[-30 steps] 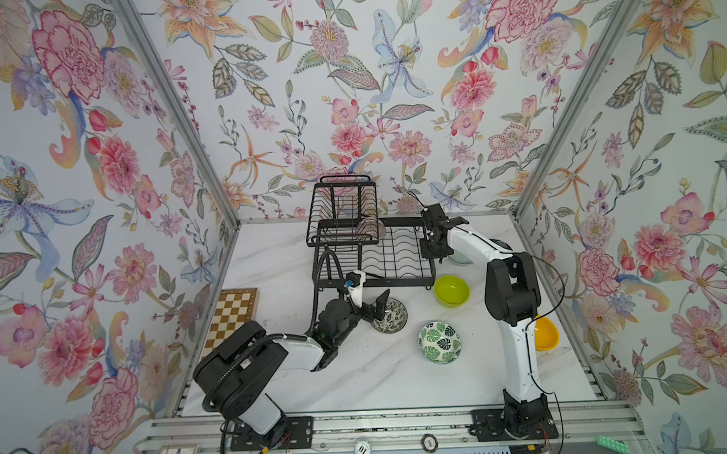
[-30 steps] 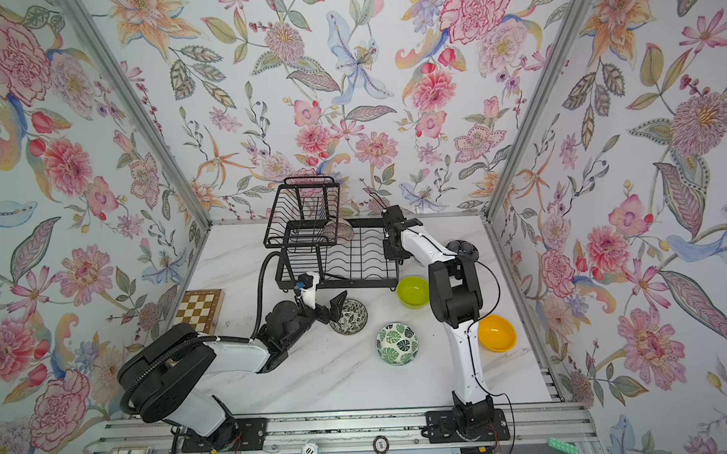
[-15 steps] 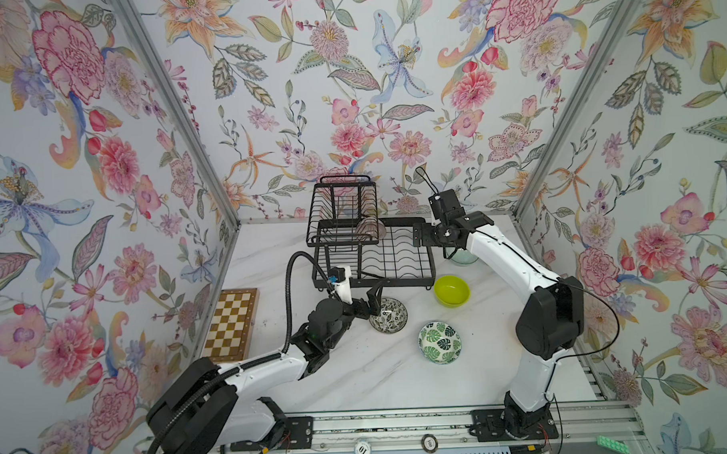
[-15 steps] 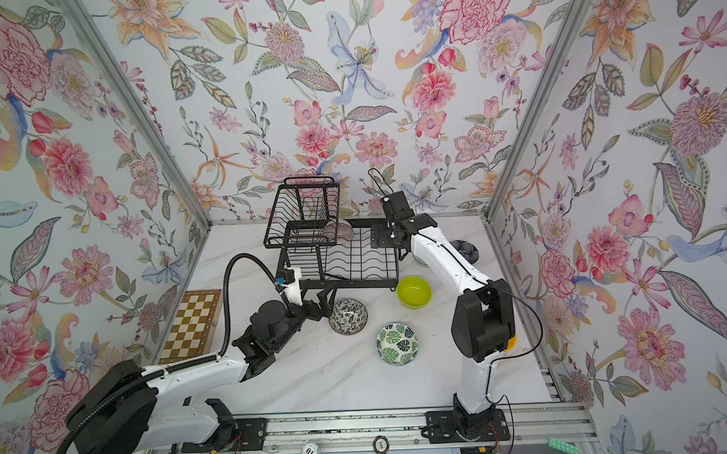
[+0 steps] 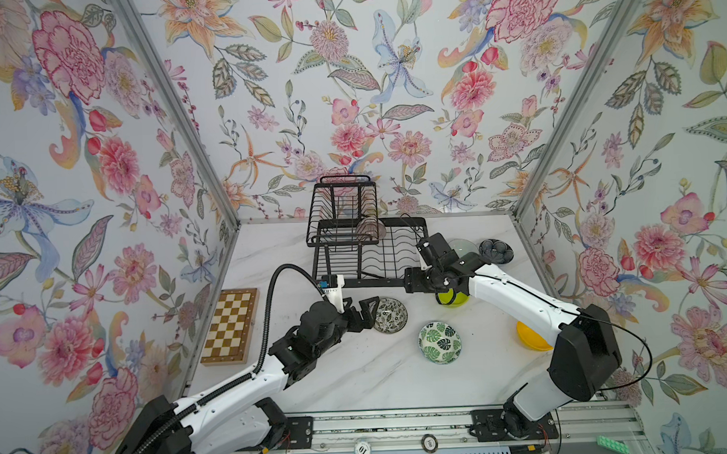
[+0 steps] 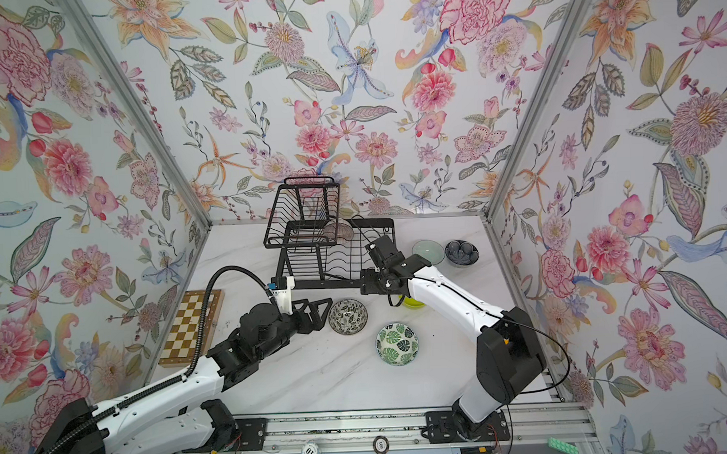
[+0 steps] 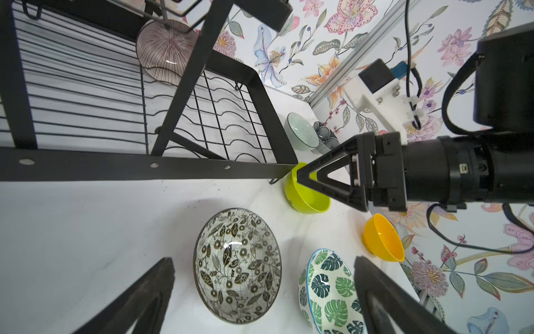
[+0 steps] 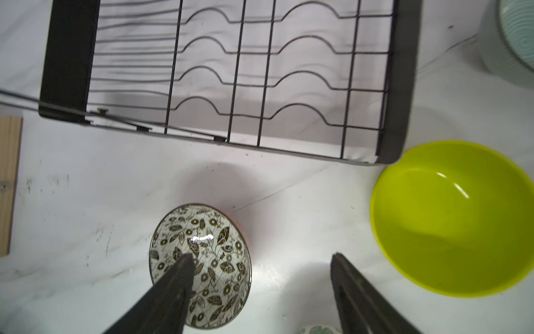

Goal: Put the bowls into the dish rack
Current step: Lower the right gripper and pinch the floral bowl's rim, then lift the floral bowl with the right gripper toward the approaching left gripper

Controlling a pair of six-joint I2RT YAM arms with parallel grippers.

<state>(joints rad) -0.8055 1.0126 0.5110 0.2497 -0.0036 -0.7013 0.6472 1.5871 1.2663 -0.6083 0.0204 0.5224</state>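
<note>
The black wire dish rack (image 5: 397, 283) stands at the back, with a pink ribbed bowl (image 5: 370, 228) in its lower tray. My left gripper (image 5: 367, 313) is open just left of the black-and-white bowl (image 5: 390, 315); in the left wrist view that bowl (image 7: 237, 266) lies between the fingers (image 7: 161, 277). My right gripper (image 5: 408, 280) hangs open and empty over the rack's front right corner, partly hiding the lime bowl (image 5: 453, 298). The leaf-print bowl (image 5: 439, 342), orange-yellow bowl (image 5: 529, 339), celadon bowl (image 5: 462, 245) and dark blue bowl (image 5: 495, 250) sit on the table.
A brown-and-cream chessboard (image 5: 231, 326) lies at the left by the wall. Flowered walls close the table in on three sides. The rack's raised upper basket (image 5: 344, 199) stands at the back left of the rack.
My right gripper has come forward and left from the rack's back right to its front right corner. The left arm has risen a little; its gripper stays by the black-and-white bowl.
</note>
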